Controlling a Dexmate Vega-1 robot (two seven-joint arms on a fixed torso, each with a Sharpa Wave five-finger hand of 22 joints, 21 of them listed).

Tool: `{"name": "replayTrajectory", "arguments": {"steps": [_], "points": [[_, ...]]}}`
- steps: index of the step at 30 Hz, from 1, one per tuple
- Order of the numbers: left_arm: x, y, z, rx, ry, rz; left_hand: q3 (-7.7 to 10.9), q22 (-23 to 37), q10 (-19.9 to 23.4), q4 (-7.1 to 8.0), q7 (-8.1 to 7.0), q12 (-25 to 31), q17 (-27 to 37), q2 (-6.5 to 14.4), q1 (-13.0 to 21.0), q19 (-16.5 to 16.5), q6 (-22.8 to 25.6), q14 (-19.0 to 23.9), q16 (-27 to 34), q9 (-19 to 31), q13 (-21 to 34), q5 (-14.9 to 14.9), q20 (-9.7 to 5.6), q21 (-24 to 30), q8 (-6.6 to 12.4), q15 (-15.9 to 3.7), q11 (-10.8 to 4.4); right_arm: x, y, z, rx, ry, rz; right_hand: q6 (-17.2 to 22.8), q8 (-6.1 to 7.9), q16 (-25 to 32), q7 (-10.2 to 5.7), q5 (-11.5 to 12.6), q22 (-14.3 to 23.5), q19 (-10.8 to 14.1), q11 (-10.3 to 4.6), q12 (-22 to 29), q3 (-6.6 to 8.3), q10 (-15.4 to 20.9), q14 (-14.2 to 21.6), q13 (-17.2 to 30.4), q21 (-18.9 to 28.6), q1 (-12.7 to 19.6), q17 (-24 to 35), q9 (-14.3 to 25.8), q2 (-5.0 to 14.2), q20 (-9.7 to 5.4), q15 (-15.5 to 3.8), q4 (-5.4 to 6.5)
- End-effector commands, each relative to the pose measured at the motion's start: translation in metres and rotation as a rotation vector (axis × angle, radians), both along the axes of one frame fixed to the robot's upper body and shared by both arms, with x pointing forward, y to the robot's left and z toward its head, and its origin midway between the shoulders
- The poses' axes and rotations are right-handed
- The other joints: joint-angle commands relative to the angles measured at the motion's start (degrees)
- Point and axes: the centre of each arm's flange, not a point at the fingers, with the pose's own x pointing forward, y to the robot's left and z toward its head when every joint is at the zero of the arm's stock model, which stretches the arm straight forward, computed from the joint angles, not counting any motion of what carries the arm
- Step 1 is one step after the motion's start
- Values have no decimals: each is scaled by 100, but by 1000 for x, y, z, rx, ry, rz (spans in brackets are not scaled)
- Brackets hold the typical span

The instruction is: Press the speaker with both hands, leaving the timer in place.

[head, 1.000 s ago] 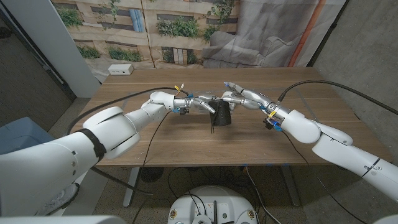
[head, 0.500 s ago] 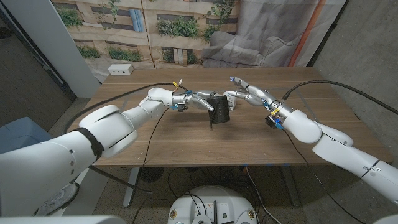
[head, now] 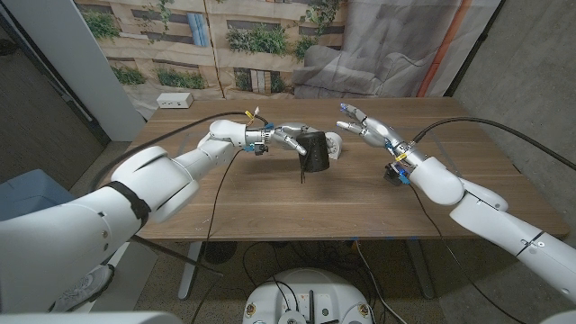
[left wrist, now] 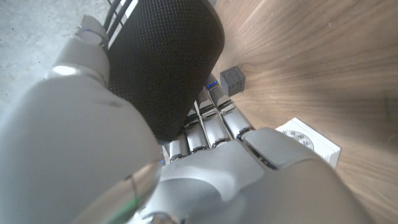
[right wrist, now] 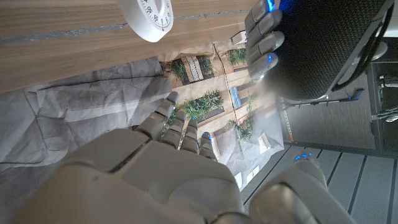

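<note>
My left hand (head: 286,137) has its fingers wrapped against the black speaker (head: 314,151), pressing its side; in the left wrist view the mesh body (left wrist: 165,62) sits right against my fingers (left wrist: 205,124). My right hand (head: 364,125) hangs apart from it, fingers spread and holding nothing. The white timer (head: 334,144) stands just beyond the speaker, between my two hands, on the wooden table (head: 270,202).
</note>
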Motion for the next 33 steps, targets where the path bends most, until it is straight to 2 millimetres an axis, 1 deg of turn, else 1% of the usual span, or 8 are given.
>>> {"name": "replayTrajectory", "arguments": {"steps": [1,5,14,21,28,33], "points": [[7,13,35,10,-102,103,162,29,1062,112,-262,36,9,1389,685,57,1328,344,33,26,27,1,-676,57,5,-1065,-948,10,-11,2,115,-7,-10,31,37,50,-13,39,9,47,4,14,-33,55,60,12,21,44,11,23,52,15,0,3],[8,15,42,44,-156,139,169,29,1061,108,-256,33,6,1391,682,57,1328,340,27,26,28,1,-673,57,0,-1064,-949,13,-14,1,150,-15,-17,52,39,52,-6,44,9,53,12,11,-34,58,67,11,19,40,12,23,69,14,1,9],[12,14,48,67,-234,202,178,28,1069,107,-253,30,4,1391,667,56,1341,343,24,26,29,-1,-676,58,-7,-1059,-951,22,-19,3,201,-26,-16,81,38,52,-1,51,9,66,19,11,-36,79,75,11,16,34,13,22,96,20,15,19],[11,11,46,86,-342,231,172,29,1093,91,-248,29,3,1355,655,55,1395,339,21,26,26,-8,-681,59,0,-1060,-913,30,-21,2,266,-26,-14,86,31,50,0,57,9,77,22,6,-35,82,73,10,15,31,14,21,122,20,12,26],[10,11,42,123,-423,242,151,29,1060,77,-242,3,11,1311,646,60,1368,346,31,24,19,-15,-679,62,-25,-1067,-917,37,-23,4,306,-31,-33,101,25,38,6,63,9,76,33,0,-36,84,53,10,8,32,13,20,142,12,21,30],[10,12,39,92,-459,264,145,29,1106,73,-245,14,17,1299,646,59,1392,358,40,23,15,-17,-685,62,-25,-1072,-902,42,-26,3,352,-25,-31,105,20,33,8,66,9,73,35,-2,-39,86,45,9,3,31,13,20,151,11,24,32]]}}
